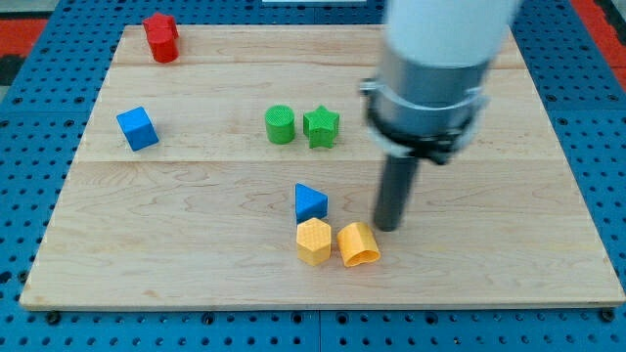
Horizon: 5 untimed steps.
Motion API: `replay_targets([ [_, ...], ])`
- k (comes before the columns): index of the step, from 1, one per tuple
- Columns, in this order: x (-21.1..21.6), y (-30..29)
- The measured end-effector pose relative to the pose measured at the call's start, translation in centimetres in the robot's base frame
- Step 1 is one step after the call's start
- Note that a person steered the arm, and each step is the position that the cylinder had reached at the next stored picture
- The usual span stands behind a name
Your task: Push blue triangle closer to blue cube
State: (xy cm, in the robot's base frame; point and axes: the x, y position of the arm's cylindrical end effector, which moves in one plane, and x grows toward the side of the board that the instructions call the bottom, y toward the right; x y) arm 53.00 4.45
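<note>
The blue triangle (310,202) lies near the middle of the wooden board (196,254), just above a yellow hexagon block (314,241). The blue cube (137,128) sits far to the view's left, higher up. My tip (388,227) is on the board to the right of the blue triangle, a short gap away, and just above and right of a yellow-orange cylinder-like block (358,244). It touches no block.
A green cylinder (280,124) and a green star (321,126) sit side by side above the blue triangle. A red block (161,37) lies near the view's top left edge. The arm's large grey body (435,68) hangs over the upper right.
</note>
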Motion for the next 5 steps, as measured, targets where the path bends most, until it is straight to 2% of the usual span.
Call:
replay_targets([
  [1, -1.5, -10.6],
  [2, -5.8, -14.8],
  [3, -5.5, -4.5],
  [4, -7.2, -4.0],
  [5, -9.2, -13.5],
])
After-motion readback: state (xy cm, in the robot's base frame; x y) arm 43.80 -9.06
